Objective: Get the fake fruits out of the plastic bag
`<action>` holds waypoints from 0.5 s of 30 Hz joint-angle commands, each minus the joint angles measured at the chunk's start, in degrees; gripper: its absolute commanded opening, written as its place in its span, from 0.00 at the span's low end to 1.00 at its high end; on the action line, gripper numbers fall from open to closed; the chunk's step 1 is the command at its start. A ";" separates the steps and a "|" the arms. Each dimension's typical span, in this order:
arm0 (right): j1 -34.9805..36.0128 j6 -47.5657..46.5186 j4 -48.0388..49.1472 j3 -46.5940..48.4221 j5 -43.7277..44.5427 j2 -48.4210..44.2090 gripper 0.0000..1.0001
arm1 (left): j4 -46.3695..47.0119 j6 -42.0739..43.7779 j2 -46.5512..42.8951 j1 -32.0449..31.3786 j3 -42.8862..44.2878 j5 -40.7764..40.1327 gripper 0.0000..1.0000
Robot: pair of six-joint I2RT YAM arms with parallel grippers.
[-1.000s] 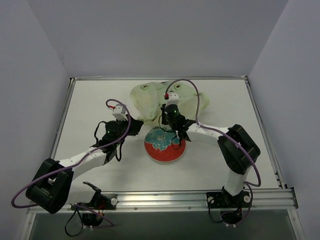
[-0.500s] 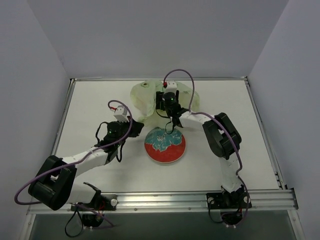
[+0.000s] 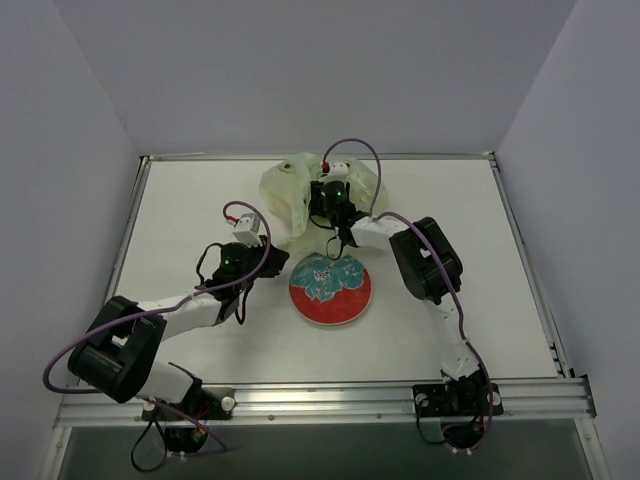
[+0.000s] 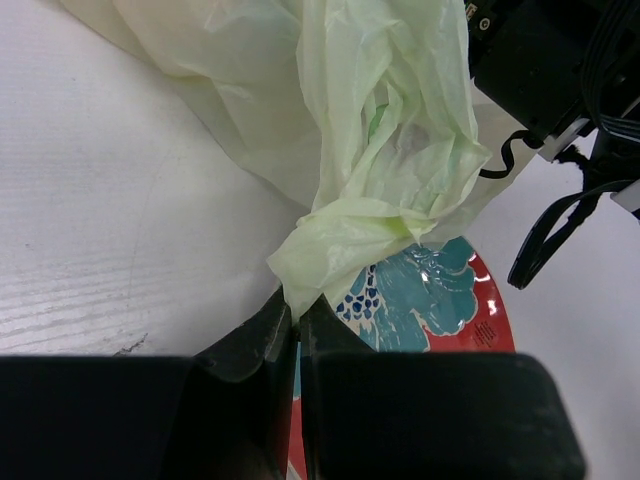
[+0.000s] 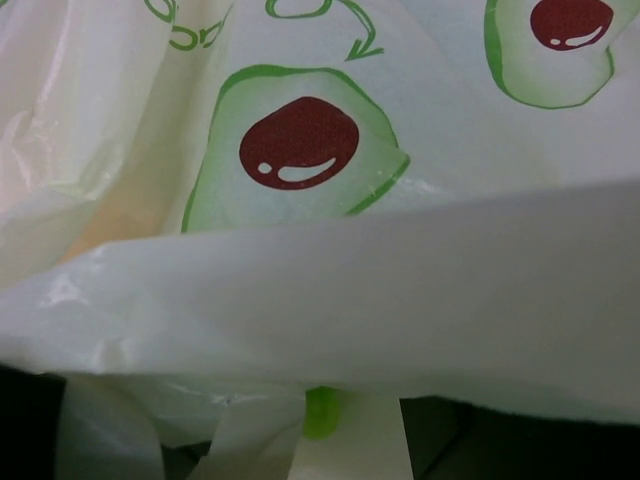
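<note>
White table [image 3: 180, 200]: plastic bag [image 4: 380, 150] is pinched by left gripper [image 4: 295, 310], shown by wrist view only; right gripper [image 3: 323, 195] grip cannot be told

White links [image 3: 180, 312], bulky black joint housings [image 3: 425, 262], looping purple cables [image 3: 348, 141], green status lights [image 3: 229, 262] near wrists, matte black fingers [image 4: 250, 345] on left hand [image 4: 296, 312].

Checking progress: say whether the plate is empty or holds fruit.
Empty. From above, the plate shows only its red rim and teal pattern, nothing lying on it.

Right tool [image 3: 325, 197] atop the plastic bag [image 3: 285, 195] (plate [image 3: 330, 319] just nearer).
</note>
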 commanded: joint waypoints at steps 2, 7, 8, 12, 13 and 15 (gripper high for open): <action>-0.91 -0.05 2.35 2.44 -1.92 0.04 0.50 | 3.08 0.08 -0.27 0.24 3.28 1.07 0.02; -2.50 1.62 1.30 4.64 -5.25 2.59 0.61 | 2.46 0.60 -0.88 0.41 3.19 0.28 0.02; -2.50 1.53 1.38 4.55 -5.43 2.77 0.54 | 2.37 0.69 -1.06 0.50 3.02 0.28 0.02; -2.41 2.06 3.83 2.28 -5.08 0.05 0.12 | 1.76 0.87 -1.41 0.68 3.19 0.02 0.02; -2.41 2.06 4.19 1.75 -5.08 -1.61 0.09 | 1.76 0.87 -1.06 0.76 3.19 0.10 0.02; -2.41 2.14 4.72 0.60 -5.35 -3.55 0.00 | 1.67 0.61 -0.71 0.85 3.54 0.54 0.02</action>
